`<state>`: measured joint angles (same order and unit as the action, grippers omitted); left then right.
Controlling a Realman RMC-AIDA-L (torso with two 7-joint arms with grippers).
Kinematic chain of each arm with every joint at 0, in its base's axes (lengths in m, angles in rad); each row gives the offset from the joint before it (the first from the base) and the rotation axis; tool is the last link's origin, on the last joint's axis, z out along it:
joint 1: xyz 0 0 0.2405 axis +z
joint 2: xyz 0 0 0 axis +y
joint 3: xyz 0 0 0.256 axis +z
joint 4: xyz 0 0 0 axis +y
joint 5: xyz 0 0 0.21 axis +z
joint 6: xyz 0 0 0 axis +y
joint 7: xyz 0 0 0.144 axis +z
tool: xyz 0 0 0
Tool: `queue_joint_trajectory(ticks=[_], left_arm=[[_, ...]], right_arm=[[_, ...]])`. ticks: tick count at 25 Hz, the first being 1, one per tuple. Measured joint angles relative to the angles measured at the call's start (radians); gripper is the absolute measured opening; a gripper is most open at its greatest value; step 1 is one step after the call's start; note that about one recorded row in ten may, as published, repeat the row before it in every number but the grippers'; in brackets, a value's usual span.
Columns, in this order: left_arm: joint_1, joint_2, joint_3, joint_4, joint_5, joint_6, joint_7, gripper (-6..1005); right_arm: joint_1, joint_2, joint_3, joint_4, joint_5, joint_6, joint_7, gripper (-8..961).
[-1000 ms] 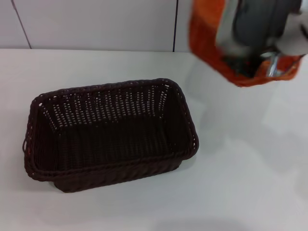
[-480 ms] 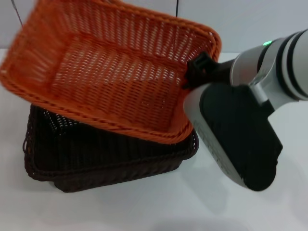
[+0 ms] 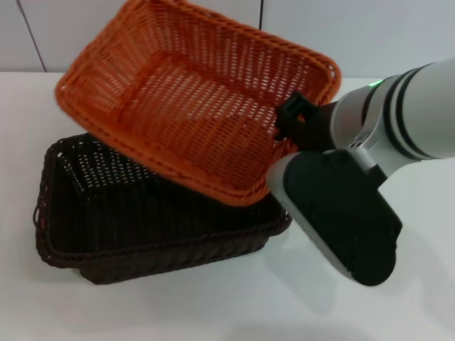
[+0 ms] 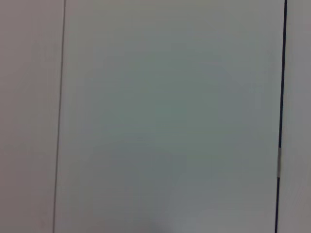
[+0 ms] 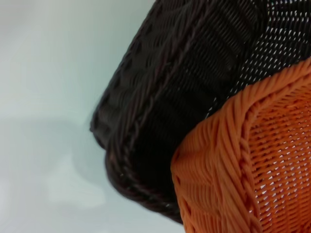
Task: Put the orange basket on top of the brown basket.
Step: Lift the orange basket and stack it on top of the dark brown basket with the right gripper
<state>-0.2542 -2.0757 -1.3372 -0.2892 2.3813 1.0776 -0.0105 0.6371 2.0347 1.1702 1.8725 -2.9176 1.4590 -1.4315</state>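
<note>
The orange basket (image 3: 192, 99) hangs tilted in the air over the brown basket (image 3: 142, 220), its low near rim just above the brown basket's right part. My right gripper (image 3: 289, 125) is shut on the orange basket's right rim, with the white and black arm reaching in from the right. The brown basket stands on the white table, left of centre. The right wrist view shows the orange basket's corner (image 5: 257, 165) close over the brown basket's braided rim (image 5: 160, 97). My left gripper is out of view.
The white table (image 3: 213, 312) stretches in front of and to the right of the baskets. A pale panelled wall (image 3: 178, 28) rises behind. The left wrist view shows only a pale panelled surface (image 4: 165, 116).
The orange basket was carried from the upper right to above the brown basket. In the last half second it shifted rightward and tilted more steeply.
</note>
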Motion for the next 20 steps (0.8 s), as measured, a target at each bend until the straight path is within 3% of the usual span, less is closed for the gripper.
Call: queue_joint_trajectory(ticks=[11, 20], left_arm=[[-0.003, 0.002, -0.012, 0.004, -0.003, -0.011, 0.0, 826], [-0.008, 0.006, -0.012, 0.004, -0.003, -0.032, 0.0, 826]], right_arm=[[0.009, 0.006, -0.099, -0.04, -0.001, -0.034, 0.007, 165], [0.01, 0.007, -0.104, -0.062, -0.005, -0.056, 0.171, 166]])
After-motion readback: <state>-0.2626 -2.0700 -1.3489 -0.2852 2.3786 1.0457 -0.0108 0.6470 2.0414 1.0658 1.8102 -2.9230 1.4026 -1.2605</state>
